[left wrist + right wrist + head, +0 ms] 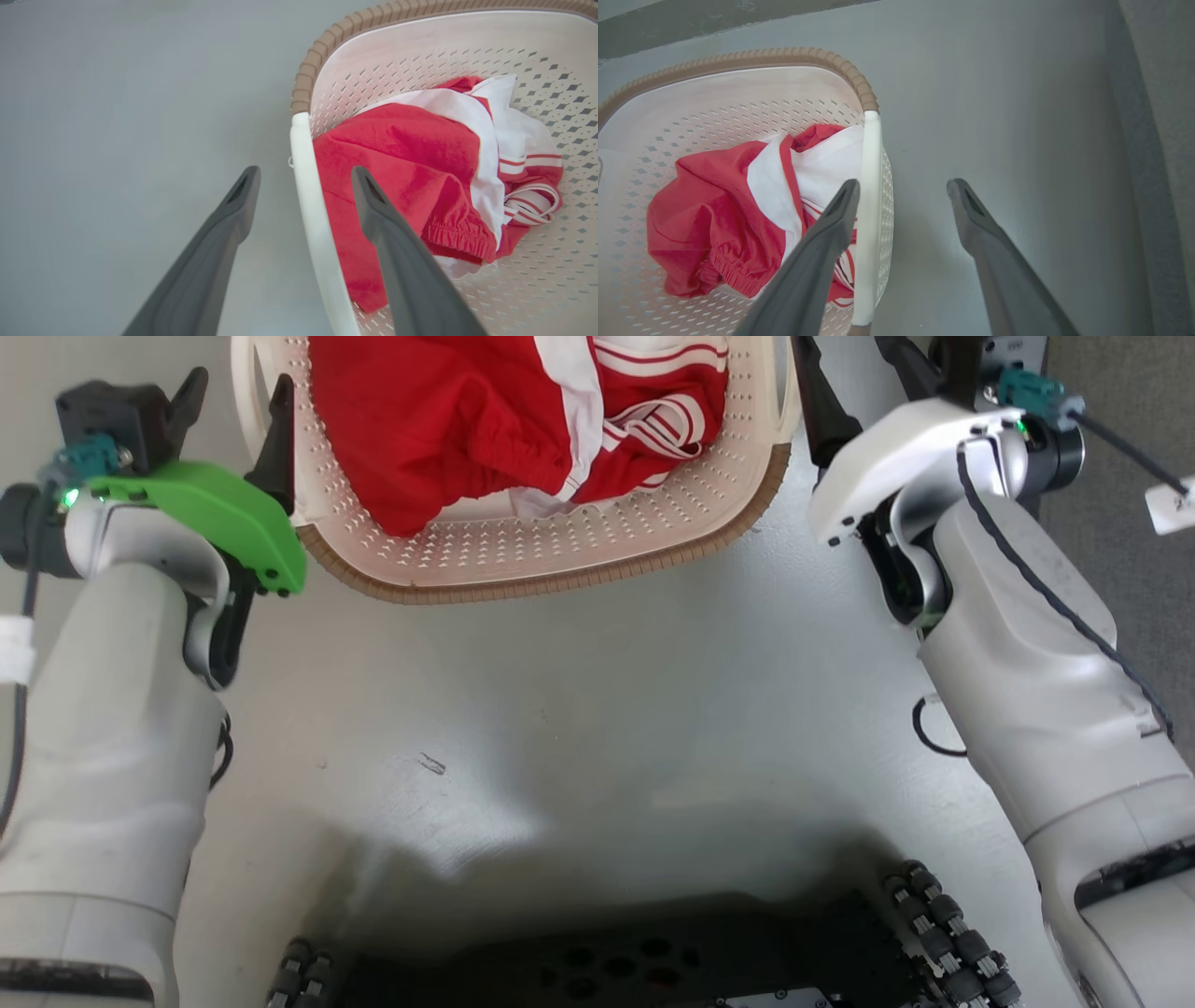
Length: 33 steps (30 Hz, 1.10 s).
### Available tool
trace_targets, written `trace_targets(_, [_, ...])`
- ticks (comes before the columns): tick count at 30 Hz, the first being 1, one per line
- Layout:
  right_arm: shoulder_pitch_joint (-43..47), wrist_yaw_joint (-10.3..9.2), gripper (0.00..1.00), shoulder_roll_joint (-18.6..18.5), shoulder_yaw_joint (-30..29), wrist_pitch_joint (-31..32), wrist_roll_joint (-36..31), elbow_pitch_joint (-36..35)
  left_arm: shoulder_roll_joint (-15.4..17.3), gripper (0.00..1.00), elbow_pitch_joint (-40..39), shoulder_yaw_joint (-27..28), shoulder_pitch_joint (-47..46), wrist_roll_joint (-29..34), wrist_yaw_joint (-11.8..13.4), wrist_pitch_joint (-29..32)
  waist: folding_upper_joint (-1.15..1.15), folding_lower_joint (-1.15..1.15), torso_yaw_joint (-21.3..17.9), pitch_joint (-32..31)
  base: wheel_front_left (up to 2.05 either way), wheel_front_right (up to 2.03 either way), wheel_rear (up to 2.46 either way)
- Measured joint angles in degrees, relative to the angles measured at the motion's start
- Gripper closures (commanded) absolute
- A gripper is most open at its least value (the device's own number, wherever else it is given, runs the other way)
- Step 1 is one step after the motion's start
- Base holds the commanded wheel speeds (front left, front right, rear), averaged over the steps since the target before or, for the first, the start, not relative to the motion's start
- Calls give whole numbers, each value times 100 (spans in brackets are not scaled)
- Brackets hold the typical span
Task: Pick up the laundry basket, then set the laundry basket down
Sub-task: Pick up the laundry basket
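The laundry basket (551,555) is at the top middle of the head view, cream-white and perforated with a brown woven-look rim. A red and white garment (448,420) lies in it. My left gripper (240,383) is open at the basket's left side. In the left wrist view its fingers (304,173) straddle the white loop handle (310,210), one outside and one over the clothes. My right gripper (854,373) is open at the right side. There my right gripper (903,184) straddles the other white handle (870,196). Neither gripper has closed on its handle.
Grey floor (579,728) lies between the basket and my dark wheeled base (607,961). A darker carpet strip (1157,140) runs along the right. A cable with a white tag (1172,509) hangs off the right wrist.
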Motion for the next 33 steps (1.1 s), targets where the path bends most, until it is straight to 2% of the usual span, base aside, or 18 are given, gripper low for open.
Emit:
trace_targets(14, [-491, 65, 0, -4, 570, 200, 514, 431, -105, 0, 724, -62, -584, -166, -66, 325, 0, 0, 33, 167, 0, 0, 0])
trace_targets(19, [-723, 56, 0, -8, 689, 348, 595, 589, -290, 0, 931, -73, -871, -347, -86, 525, 0, 0, 87, 258, 0, 0, 0])
trace_targets(28, [-1077, -12, 0, -13, 827, 501, 950, 799, -386, 0, 1406, -129, -1276, -412, -91, 782, 0, 0, 176, 470, 0, 0, 0])
trace_targets(29, [-1084, -32, 49, -12, 858, 501, 955, 827, -408, 0, 1449, -127, -1292, -441, -91, 826, 0, 0, 184, 478, 0, 0, 0])
trace_targets(30, [-1087, -56, 87, -12, 892, 501, 965, 859, -424, 56, 1482, -116, -1301, -450, -91, 827, 0, 0, 190, 484, 0, 0, 0])
trace_targets(31, [-1089, -58, 100, -12, 923, 502, 982, 891, -436, 100, 1514, -105, -1310, -461, -91, 827, 0, 0, 195, 489, 0, 0, 0])
trace_targets(33, [-1098, -58, 100, -13, 971, 539, 1027, 947, -459, 100, 1586, -100, -1344, -495, -92, 828, 0, 0, 201, 495, 0, 0, 0])
